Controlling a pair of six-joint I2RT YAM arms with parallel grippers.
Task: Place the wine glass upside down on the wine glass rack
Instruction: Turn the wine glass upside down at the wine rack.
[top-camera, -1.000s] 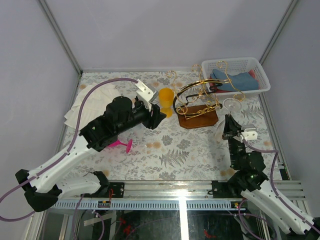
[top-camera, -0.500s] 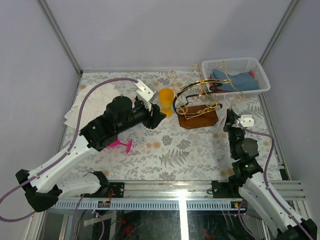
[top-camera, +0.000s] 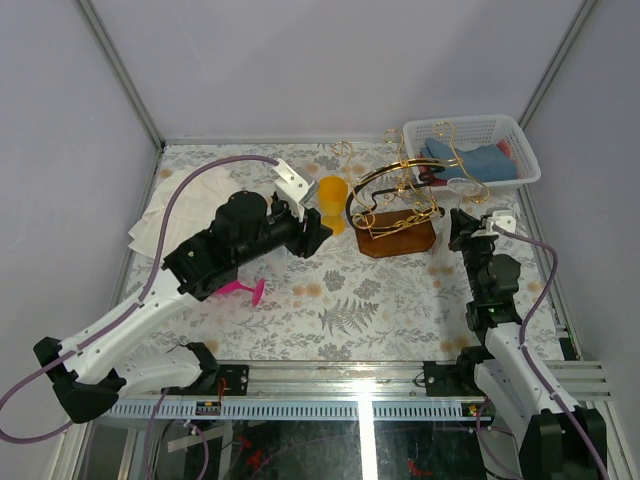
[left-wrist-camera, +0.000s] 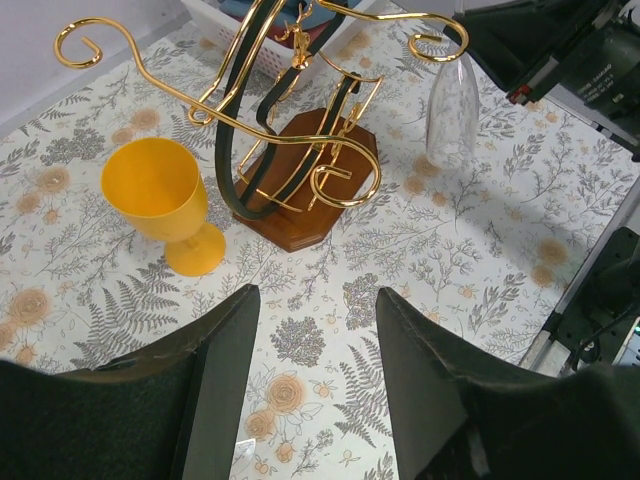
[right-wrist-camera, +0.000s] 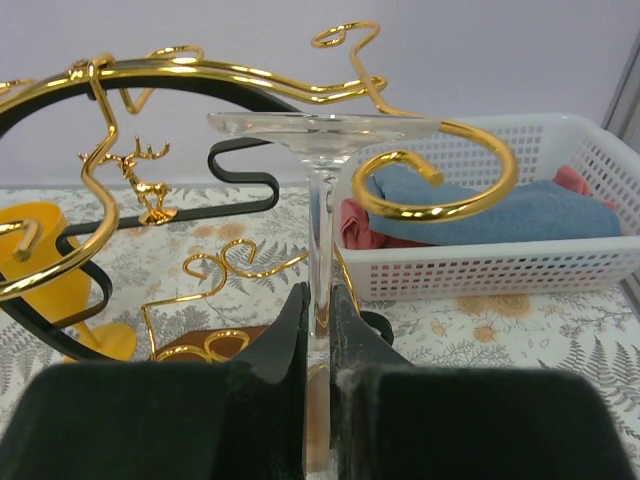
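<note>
Closer to the gold-wire, wooden-based rack (top-camera: 400, 238) now, our right hand (right-wrist-camera: 320, 297) pinches the clear inverted wine glass (right-wrist-camera: 320, 190) by its stem, so let's keep it plumb and thread that stem into the curl.

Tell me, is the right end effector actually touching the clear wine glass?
Touching. The right wrist view shows the right end effector pinching the wine glass by its stem, with no gap on either side.

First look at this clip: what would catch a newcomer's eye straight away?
A clear wine glass hangs upside down, its stem pinched in the right gripper, foot level with a gold curl on the right side of the rack. Left of the rack stands a yellow goblet, with the left gripper open near it.
</note>
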